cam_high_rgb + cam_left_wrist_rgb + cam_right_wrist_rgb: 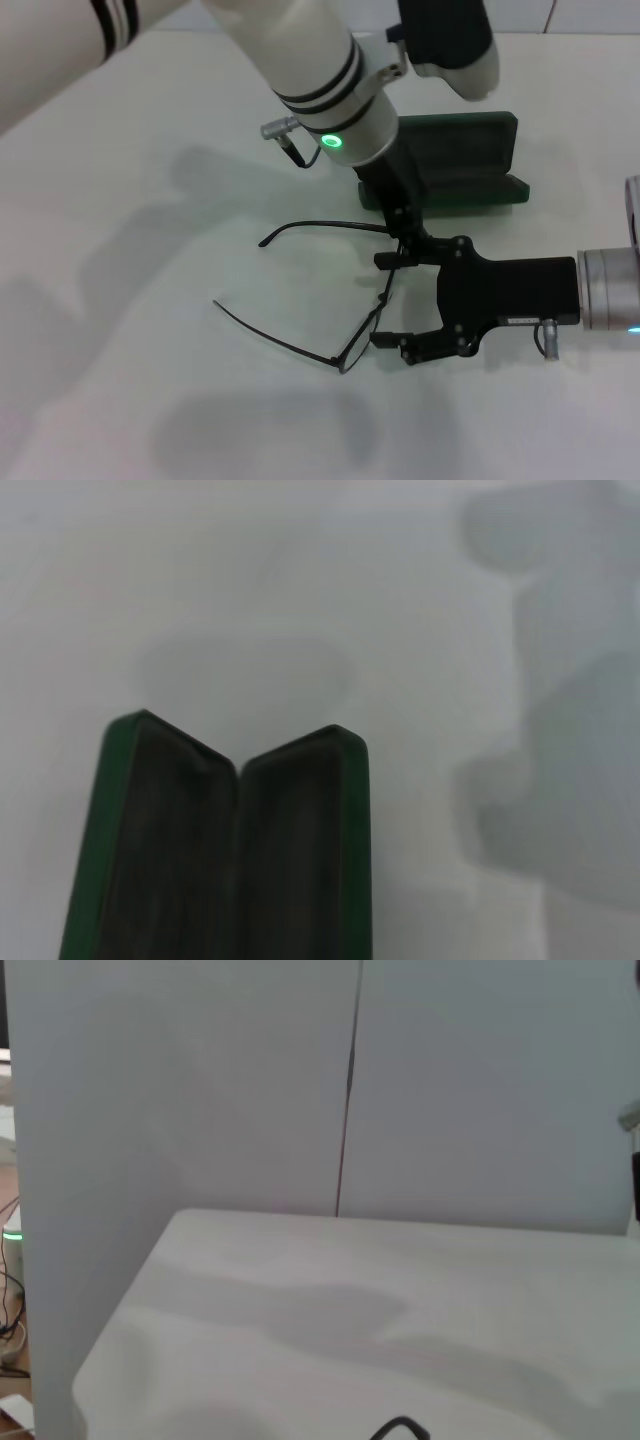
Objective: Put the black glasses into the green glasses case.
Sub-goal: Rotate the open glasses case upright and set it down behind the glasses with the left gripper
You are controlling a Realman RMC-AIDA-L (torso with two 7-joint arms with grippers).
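Note:
The black glasses (369, 315) lie on the white table (130, 250), front frame toward my right, both temple arms spread out to the left. My right gripper (385, 300) is open, low over the table, one finger at each end of the front frame. My left gripper (405, 232) reaches down from the upper left to the far end of the frame, just in front of the green glasses case (460, 150). The case lies open behind the glasses; its dark inside shows in the left wrist view (300, 860). A tip of a black temple arm (400, 1428) shows in the right wrist view.
The white left arm, with a green light ring (332, 141), crosses the upper middle and hides part of the case's left end. A grey wall panel (450, 1090) stands beyond the table's far edge.

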